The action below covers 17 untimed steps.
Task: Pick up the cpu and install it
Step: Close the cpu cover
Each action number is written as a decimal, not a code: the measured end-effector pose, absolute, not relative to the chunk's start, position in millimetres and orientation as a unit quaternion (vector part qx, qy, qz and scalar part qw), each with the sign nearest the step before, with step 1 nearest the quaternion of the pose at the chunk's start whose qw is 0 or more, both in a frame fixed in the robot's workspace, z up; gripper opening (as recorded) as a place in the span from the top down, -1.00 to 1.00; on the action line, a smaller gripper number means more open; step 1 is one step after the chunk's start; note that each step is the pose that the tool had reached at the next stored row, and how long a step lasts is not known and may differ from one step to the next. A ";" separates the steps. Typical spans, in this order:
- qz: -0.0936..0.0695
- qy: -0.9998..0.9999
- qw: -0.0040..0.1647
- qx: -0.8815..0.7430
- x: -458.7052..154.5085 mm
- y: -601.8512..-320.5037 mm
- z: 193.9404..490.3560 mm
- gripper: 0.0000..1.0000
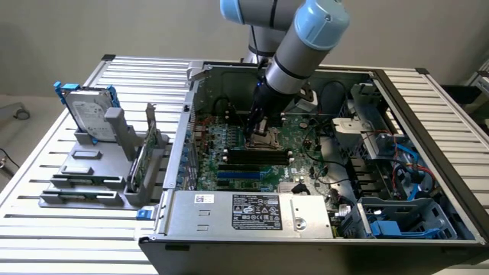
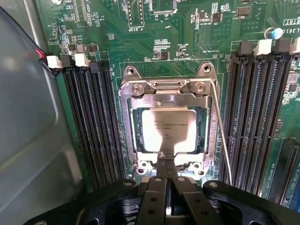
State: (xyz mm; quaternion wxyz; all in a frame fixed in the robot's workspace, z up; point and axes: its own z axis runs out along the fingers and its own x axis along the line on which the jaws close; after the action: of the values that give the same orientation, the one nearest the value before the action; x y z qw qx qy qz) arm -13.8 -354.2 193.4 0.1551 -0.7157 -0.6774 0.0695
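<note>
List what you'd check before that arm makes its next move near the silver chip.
1. cpu lies flat inside the socket frame: ok.
2. cpu edges square with the frame: ok.
3. Wire lever beside the socket latched: cannot tell.
4. End effector shut, at the cpu's edge: ok.
5. End effector touching the cpu: cannot tell.

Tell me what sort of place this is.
Likely a robotics lab bench for computer assembly: an open computer case lies on a slatted metal table, a robot arm reaches into it above the cpu, and a grey rack beside it holds a hard drive.
</note>
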 end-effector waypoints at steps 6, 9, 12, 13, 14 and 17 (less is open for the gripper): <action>0.070 -0.677 0.155 -0.716 -15.5 -354.1 201.9 0.79; 0.069 -0.677 0.156 -0.716 -19.1 -354.1 204.5 0.79; 0.067 -0.678 0.158 -0.715 -27.7 -354.4 207.6 0.79; 0.066 -0.678 0.159 -0.715 -30.9 -354.5 208.8 0.79; 0.065 -0.678 0.160 -0.715 -34.3 -354.6 210.1 0.79; 0.062 -0.678 0.164 -0.714 -44.9 -354.8 216.0 0.79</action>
State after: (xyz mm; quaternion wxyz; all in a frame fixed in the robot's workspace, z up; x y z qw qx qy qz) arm -44.9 -354.8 216.0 0.1637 -0.7139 -0.6781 0.0617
